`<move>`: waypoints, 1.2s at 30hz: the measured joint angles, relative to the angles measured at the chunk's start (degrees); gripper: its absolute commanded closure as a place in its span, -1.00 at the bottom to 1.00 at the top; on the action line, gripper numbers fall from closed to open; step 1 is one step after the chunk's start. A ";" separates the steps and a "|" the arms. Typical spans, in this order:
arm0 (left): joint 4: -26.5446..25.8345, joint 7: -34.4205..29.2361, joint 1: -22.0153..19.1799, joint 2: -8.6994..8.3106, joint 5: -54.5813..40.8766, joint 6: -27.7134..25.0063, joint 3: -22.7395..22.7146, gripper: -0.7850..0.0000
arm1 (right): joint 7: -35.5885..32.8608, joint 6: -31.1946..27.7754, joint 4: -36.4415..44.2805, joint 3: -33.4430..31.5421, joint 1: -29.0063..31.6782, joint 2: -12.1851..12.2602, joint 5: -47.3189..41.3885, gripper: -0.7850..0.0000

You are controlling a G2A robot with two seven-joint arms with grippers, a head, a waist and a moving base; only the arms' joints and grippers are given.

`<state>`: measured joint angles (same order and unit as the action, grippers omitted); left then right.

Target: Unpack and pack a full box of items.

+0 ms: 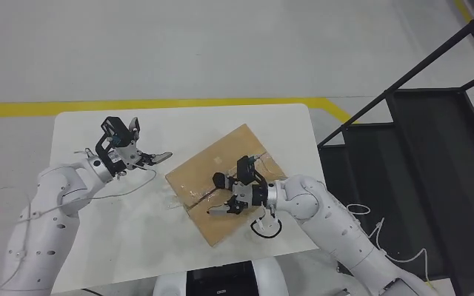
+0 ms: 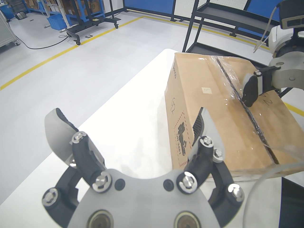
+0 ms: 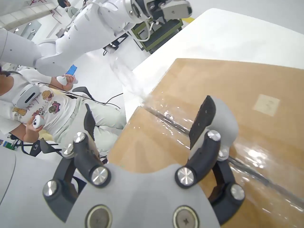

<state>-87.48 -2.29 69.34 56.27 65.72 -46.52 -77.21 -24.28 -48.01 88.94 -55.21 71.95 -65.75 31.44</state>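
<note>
Right gripper (image 1: 220,195) spread wide, empty, one fingertip (image 2: 249,91) at the taped seam (image 2: 255,123) of the box (image 1: 229,152), left gripper (image 2: 130,115) wide open, empty, box closed, set diagonally on the table (image 1: 111,237).

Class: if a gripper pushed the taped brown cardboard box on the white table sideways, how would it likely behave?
The brown cardboard box is flat-sided with a broad base, so it probably slides on the smooth white table rather than rolling or tipping. Its walls look square and undented, so likely stiff. The glossy clear tape along its seam may be slippery to grip.

One box (image 1: 222,159) (taped seam), one table (image 1: 111,237), two claws, left claw (image 2: 129,117), right claw (image 3: 147,110)
</note>
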 measured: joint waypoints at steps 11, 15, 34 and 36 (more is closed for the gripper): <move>0.14 0.43 0.27 -0.11 0.11 -0.08 -0.41 -1.00 | -1.70 0.40 -1.03 6.98 -4.04 -1.66 -0.59 -1.00; -0.08 0.77 0.38 -0.12 0.22 0.00 -0.50 -1.00 | -1.67 0.81 0.30 8.44 -5.56 -2.14 0.76 -1.00; -0.44 1.23 1.34 -0.34 0.19 0.23 -1.53 -1.00 | -4.04 1.07 -2.13 16.87 -9.61 -4.52 0.40 -1.00; -0.56 1.26 1.41 -0.37 0.25 0.22 -1.62 -1.00 | -3.44 0.87 -1.83 16.38 -10.17 -4.53 0.34 -1.00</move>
<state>-88.04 -1.03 70.75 55.90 65.97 -46.30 -78.82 -27.72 -47.13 87.11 -38.83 61.78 -70.29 31.78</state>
